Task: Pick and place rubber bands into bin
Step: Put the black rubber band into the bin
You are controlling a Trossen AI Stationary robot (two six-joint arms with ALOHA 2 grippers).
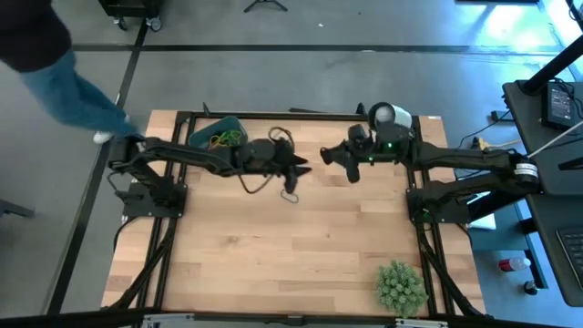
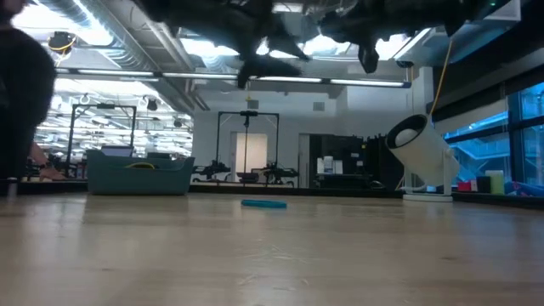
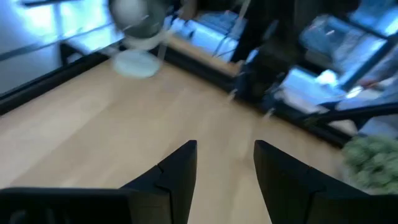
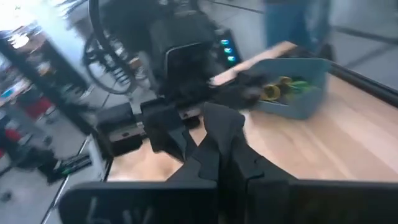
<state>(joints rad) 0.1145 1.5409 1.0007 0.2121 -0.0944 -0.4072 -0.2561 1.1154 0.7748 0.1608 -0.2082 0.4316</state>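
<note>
The teal bin (image 1: 202, 133) stands at the table's far left, and green, yellow and orange rubber bands (image 1: 223, 138) lie inside it. The right wrist view shows the bin (image 4: 308, 102) and its bands (image 4: 281, 87) too. My left gripper (image 1: 303, 169) hangs above the table's far middle, right of the bin, open with nothing between its fingers (image 3: 180, 171). My right gripper (image 1: 326, 157) faces it from the right, also clear of the table. Its fingers (image 4: 225, 146) are shut with nothing visible between them.
A white cup-like object (image 1: 387, 116) stands at the far right edge. A spiky green plant ball (image 1: 401, 286) sits at the near right. A small flat blue thing (image 2: 264, 203) lies on the wood mid-table. A person in blue stands beyond the far left corner (image 1: 73, 91).
</note>
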